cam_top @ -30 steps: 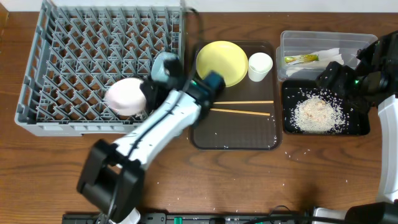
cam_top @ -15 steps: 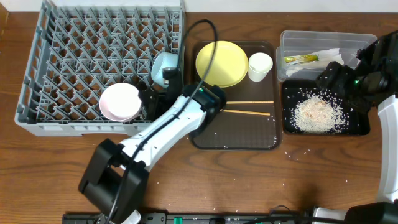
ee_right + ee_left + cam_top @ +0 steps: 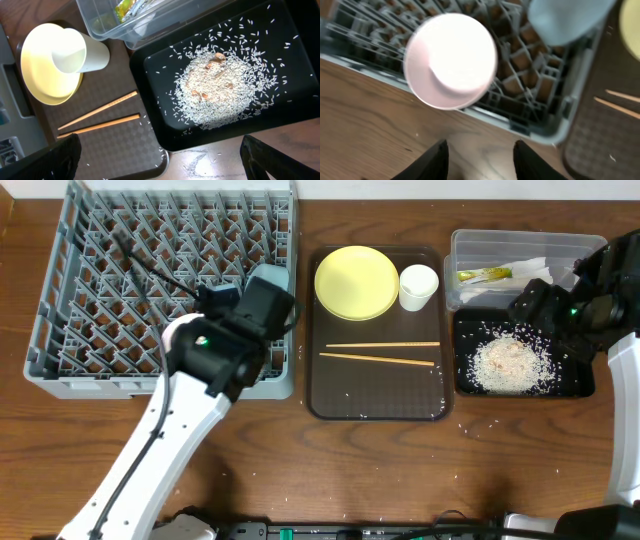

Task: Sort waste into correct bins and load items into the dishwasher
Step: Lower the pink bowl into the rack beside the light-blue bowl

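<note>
The white bowl (image 3: 450, 60) sits in the front row of the grey dishwasher rack (image 3: 120, 280), with the light blue bowl (image 3: 570, 20) behind it to the right. My left gripper (image 3: 481, 159) hangs open over the front right part of the rack, holding nothing. On the brown tray (image 3: 340, 405) lie the yellow plate (image 3: 357, 282), the white cup (image 3: 418, 286) and the chopsticks (image 3: 382, 352). My right gripper (image 3: 160, 160) stands wide open above the black tray (image 3: 580, 385) with its rice scraps (image 3: 510, 362). Wrapper (image 3: 485, 276) and napkins (image 3: 530, 270) lie in the clear tub (image 3: 525, 245).
Stray rice grains dot the brown tray and the table near the black tray's front edge. The left arm's body covers part of the rack's front right area in the overhead view, hiding most of the white bowl there.
My left gripper has opened and let go of the white bowl, which now rests in the rack. The left arm swung left and drew back. The right arm has not moved.
</note>
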